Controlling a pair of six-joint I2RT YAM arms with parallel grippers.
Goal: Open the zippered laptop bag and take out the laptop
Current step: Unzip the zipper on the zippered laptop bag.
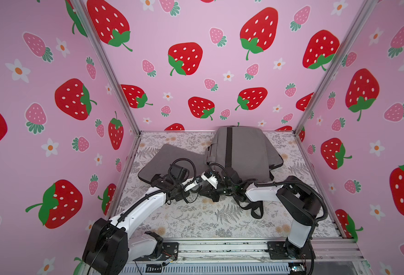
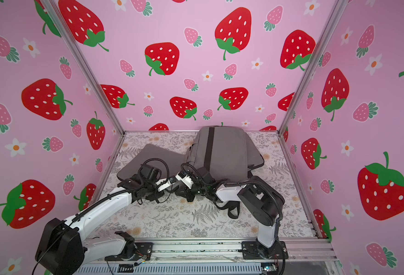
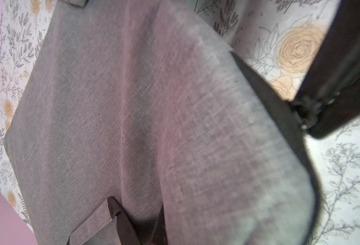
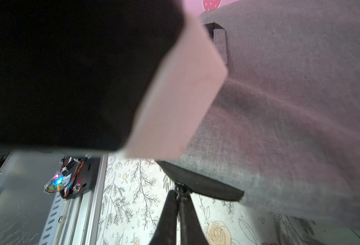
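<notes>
I see a bulky grey bag [image 1: 243, 150] lying flat on the flowered table [image 1: 196, 223], toward the back and a little right of centre in both top views [image 2: 224, 152]. Its long axis runs from the front rail to the back wall [image 1: 220, 71], and the black stripe [image 1: 229, 147] down its face follows that line almost straight. The rounded end points at the wall and comes close to it. The near end points at the arms' bases, with black strap loops [image 1: 255, 209] trailing from it onto the table. Its side handle [image 1: 209, 152] faces the left arm's side. The flat grey laptop bag lies just beside the bulky bag on that side, set at a slant; I cannot tell whether its corner touches the bulky bag or goes under it. Both arms reach in low and meet at the laptop bag's near right corner. The right gripper [image 4: 177, 198] has its fingers pressed together on the zipper pull [image 4: 180, 187], which hangs from the black zipper tape [image 4: 204, 186] at the edge of the grey cloth. The left wrist view shows the same pull [image 3: 306, 111] caught at a dark fingertip. The left gripper [image 1: 194, 187] sits right against the right one with its jaws closed; I cannot tell whether any cloth is caught between them.
</notes>
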